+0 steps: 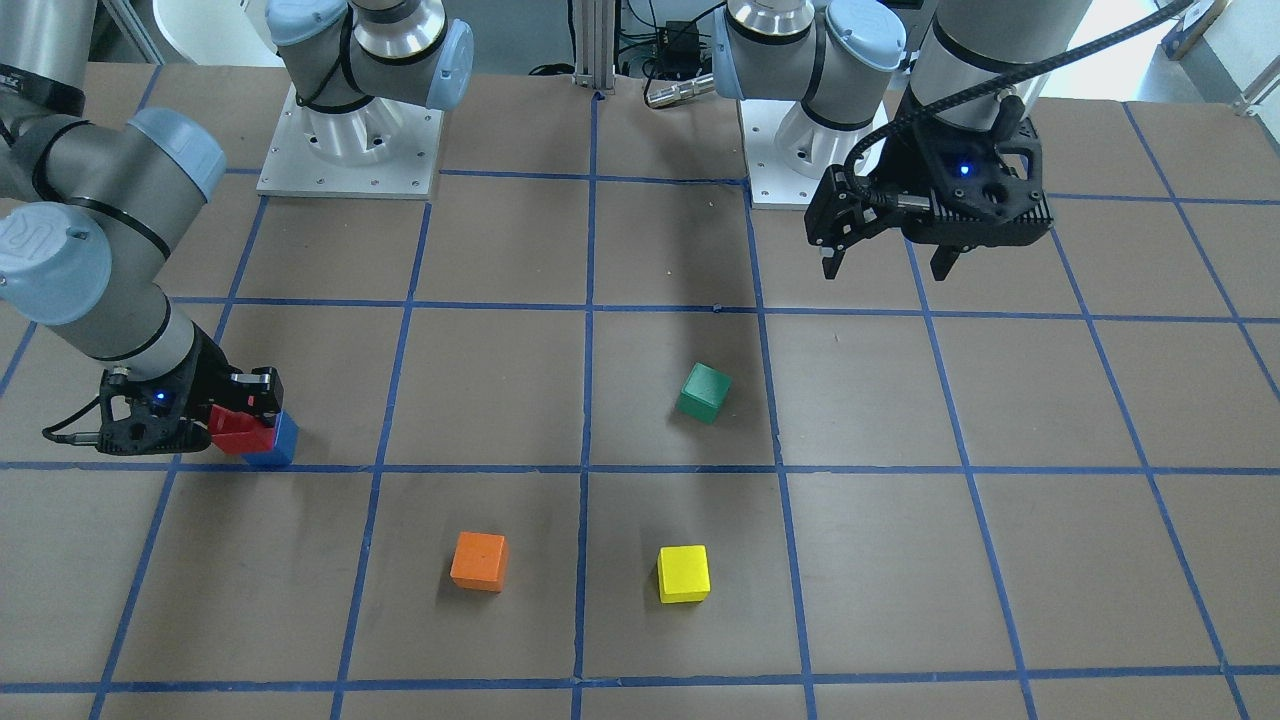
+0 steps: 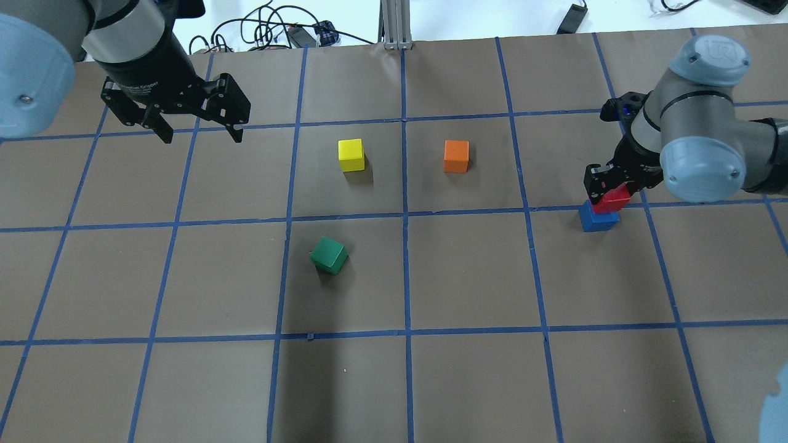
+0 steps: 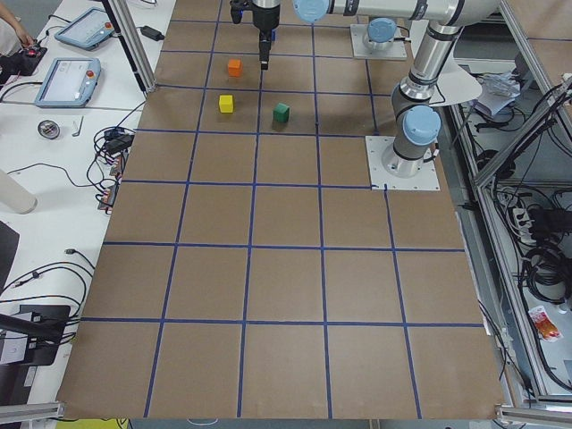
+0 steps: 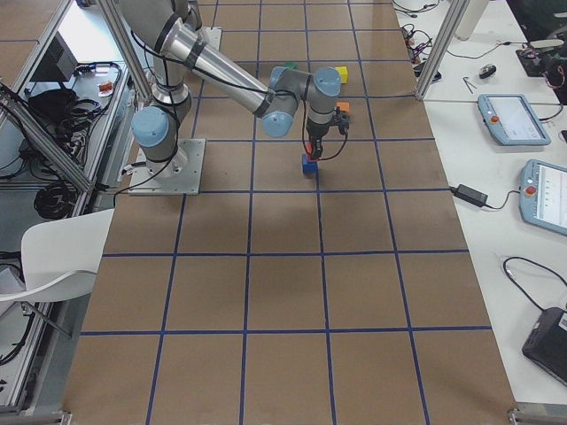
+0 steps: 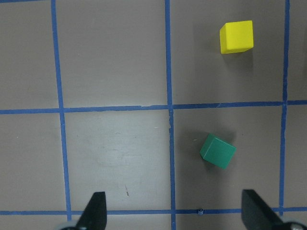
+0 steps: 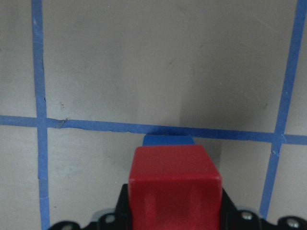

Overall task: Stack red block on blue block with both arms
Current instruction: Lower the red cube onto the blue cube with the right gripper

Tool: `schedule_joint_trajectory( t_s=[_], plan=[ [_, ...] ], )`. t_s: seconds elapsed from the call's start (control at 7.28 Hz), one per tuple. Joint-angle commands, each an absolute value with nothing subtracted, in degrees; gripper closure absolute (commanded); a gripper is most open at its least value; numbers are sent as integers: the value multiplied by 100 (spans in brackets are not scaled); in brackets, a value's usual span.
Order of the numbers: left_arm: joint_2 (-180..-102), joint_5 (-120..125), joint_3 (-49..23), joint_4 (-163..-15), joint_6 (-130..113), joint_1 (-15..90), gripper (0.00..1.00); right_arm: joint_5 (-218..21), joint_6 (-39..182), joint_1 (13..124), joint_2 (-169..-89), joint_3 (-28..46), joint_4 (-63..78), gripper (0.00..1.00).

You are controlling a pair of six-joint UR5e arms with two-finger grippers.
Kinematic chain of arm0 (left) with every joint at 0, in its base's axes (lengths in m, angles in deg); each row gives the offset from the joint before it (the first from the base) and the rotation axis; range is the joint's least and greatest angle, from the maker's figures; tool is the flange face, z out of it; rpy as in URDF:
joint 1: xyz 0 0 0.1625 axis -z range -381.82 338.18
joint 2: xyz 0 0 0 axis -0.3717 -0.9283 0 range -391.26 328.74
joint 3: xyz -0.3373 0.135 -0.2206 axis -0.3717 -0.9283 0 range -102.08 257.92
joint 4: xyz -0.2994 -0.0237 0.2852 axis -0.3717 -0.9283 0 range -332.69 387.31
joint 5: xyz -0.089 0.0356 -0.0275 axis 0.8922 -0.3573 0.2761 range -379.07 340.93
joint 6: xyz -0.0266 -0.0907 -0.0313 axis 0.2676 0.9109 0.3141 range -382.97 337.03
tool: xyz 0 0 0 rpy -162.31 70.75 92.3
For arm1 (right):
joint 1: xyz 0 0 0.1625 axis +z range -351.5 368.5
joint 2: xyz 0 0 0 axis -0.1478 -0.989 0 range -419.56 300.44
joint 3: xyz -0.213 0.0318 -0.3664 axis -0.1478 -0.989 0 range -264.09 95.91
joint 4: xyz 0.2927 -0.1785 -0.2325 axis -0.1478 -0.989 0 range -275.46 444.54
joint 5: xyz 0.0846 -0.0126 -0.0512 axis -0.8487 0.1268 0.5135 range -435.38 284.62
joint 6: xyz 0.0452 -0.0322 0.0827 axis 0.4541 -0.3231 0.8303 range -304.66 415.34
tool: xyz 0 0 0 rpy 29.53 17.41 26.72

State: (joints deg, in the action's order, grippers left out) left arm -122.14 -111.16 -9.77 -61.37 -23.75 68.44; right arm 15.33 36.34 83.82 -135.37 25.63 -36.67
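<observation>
My right gripper (image 1: 243,428) is shut on the red block (image 1: 233,431) and holds it directly on or just over the blue block (image 1: 277,443); I cannot tell if they touch. In the overhead view the red block (image 2: 611,200) covers the far part of the blue block (image 2: 597,219). The right wrist view shows the red block (image 6: 175,182) between the fingers, with a strip of the blue block (image 6: 168,140) beyond it. My left gripper (image 1: 888,268) is open and empty, raised high over the table; it also shows in the overhead view (image 2: 200,134).
A green block (image 1: 704,392) lies near the table's middle, turned at an angle. An orange block (image 1: 479,560) and a yellow block (image 1: 683,573) stand on the operators' side. The two arm bases (image 1: 350,140) stand at the robot's edge.
</observation>
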Motion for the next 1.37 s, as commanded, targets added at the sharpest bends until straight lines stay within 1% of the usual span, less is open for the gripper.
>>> schedule_joint_trajectory(
  t_s=[0.0,0.82,0.96,1.24],
  plan=[
    [-12214,-11101,-971,-6137,-2376,6844,0,1665,3626,8382,-13523,2595,-3675,100],
    [-12214,-11074,-979,-6119,-2376,6853,0,1568,3679,8382,-13532,2604,-3657,100],
    [-12214,-11074,-979,-6119,-2376,6844,0,1568,3662,8382,-13506,2604,-3666,90],
    [-12214,-11109,-988,-6119,-2384,6844,0,1585,3636,8382,-13488,2604,-3657,19]
  ],
)
